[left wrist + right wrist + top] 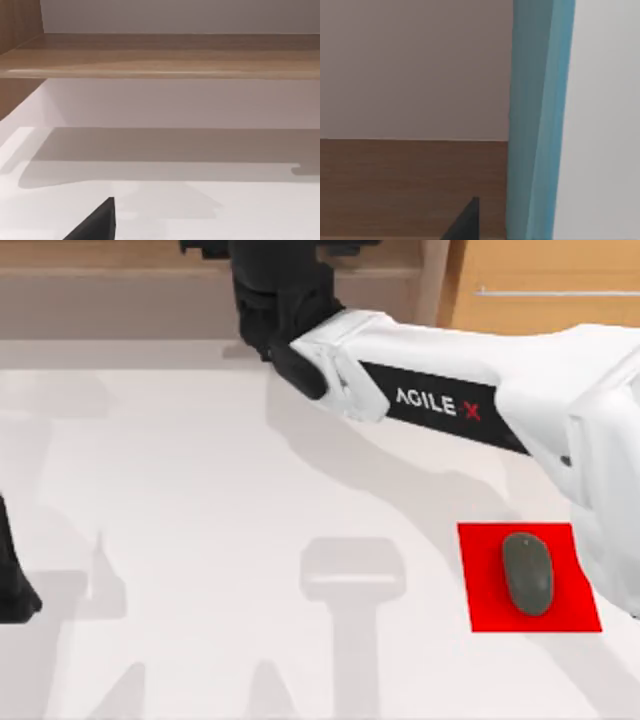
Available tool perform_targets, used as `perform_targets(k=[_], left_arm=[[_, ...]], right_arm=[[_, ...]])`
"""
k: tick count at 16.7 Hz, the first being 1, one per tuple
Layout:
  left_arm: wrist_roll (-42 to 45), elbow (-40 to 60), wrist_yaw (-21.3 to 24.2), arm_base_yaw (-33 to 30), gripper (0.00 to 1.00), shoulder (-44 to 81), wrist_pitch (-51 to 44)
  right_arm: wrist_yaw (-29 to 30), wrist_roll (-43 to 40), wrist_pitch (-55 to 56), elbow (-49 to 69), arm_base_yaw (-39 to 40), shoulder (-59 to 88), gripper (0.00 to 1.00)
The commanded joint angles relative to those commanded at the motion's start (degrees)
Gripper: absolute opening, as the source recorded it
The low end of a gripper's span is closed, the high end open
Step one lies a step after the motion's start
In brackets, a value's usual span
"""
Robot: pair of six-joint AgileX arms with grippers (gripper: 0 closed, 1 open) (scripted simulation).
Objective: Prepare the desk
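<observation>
The right end effector (pixel 262 310) was extended across the tabletop (pixel 200 480) into the shelf unit (pixel 120 280); a blue upright panel (pixel 540 120), possibly a book, was seen close beside it, but its finger state could not be told. A knock against the shelf was the risk. One mouse (pixel 527 573), one red mat (pixel 575 610) and one drawer (pixel 540 285) were counted. The left end effector (pixel 12 585) was parked at the left edge.

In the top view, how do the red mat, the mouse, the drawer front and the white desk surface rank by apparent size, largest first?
1. White desk surface, by far the largest.
2. Drawer front and red mat: they look close in area, and the arm hides part of the drawer, so I do not rank them.
3. Mouse, smallest; it lies on the mat.
</observation>
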Motion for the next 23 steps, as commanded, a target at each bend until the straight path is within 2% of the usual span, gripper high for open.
perform_targets(k=[7, 17, 23], left_arm=[[0.0, 0.0, 0.0, 0.0, 1.0, 0.0, 0.0], [0.0, 0.0, 0.0, 0.0, 1.0, 0.0, 0.0], [0.0, 0.0, 0.0, 0.0, 1.0, 0.0, 0.0]], right_arm=[[0.0, 0.0, 0.0, 0.0, 0.0, 0.0, 0.02], [0.02, 0.09, 0.0, -0.17, 0.29, -0.23, 0.0], [1.53, 0.15, 1.52, -6.19, 1.92, -4.75, 0.0]])
